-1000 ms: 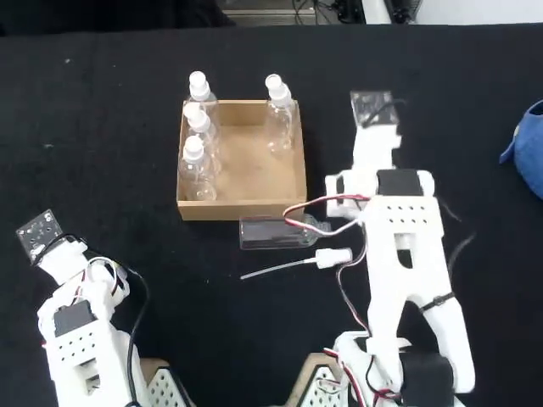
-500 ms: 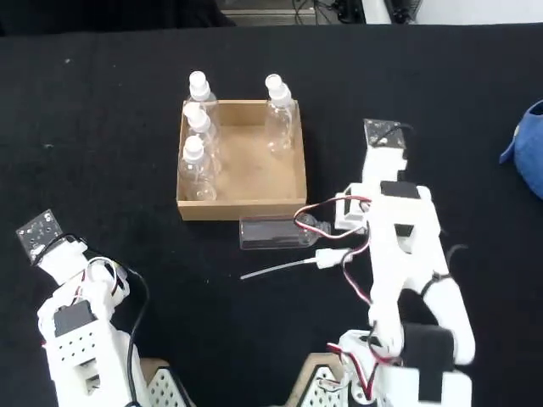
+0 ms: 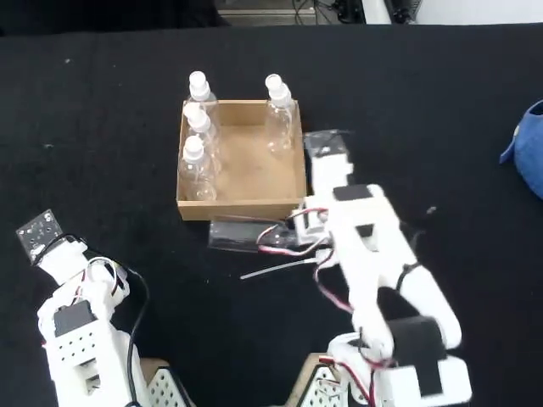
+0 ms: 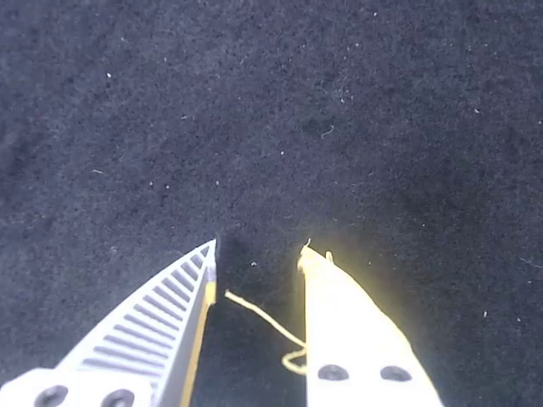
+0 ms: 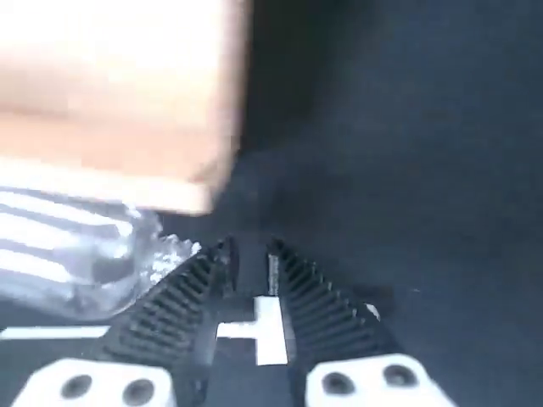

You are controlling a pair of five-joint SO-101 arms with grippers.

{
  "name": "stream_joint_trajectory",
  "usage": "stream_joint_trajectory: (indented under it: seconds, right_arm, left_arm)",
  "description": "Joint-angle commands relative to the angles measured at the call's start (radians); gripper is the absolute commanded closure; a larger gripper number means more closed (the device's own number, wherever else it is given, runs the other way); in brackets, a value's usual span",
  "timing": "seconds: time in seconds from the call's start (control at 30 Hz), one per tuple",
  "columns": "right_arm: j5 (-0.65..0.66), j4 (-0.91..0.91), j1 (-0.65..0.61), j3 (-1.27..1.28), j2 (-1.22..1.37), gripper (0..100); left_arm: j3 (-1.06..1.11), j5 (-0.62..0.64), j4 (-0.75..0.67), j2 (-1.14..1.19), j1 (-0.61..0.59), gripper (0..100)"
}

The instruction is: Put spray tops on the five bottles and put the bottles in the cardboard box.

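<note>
The uncapped clear plastic bottle lay on its side on the black worktop, just beside the brown cardboard box, with the white spray top and its thin dip tube near its neck. Light, smooth and easily squashed, the bottle probably wanted a gentle hold around its body; the top, a pinch on its stiff head, not the whippy tube. The right gripper hung over the top, jaws narrowly parted; the left gripper had its jaws spread, empty.

Right arm, left arm showing white shells, black servos; red-white cables trailing off right arm; left gripper wearing ribbed finger.
</note>
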Motion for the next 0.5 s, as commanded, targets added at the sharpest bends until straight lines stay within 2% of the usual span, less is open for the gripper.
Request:
stream_joint_trajectory:
  seconds: [0.0,0.47]
  right_arm:
    - [0.008,0.008,-0.092,0.018,-0.099,94.9]
    - [0.009,0.017,-0.437,0.038,-0.183,94.9]
  left_arm:
    - [-0.01,-0.003,-0.018,-0.014,-0.005,97]
    - [-0.01,-0.003,-0.018,-0.014,-0.005,97]
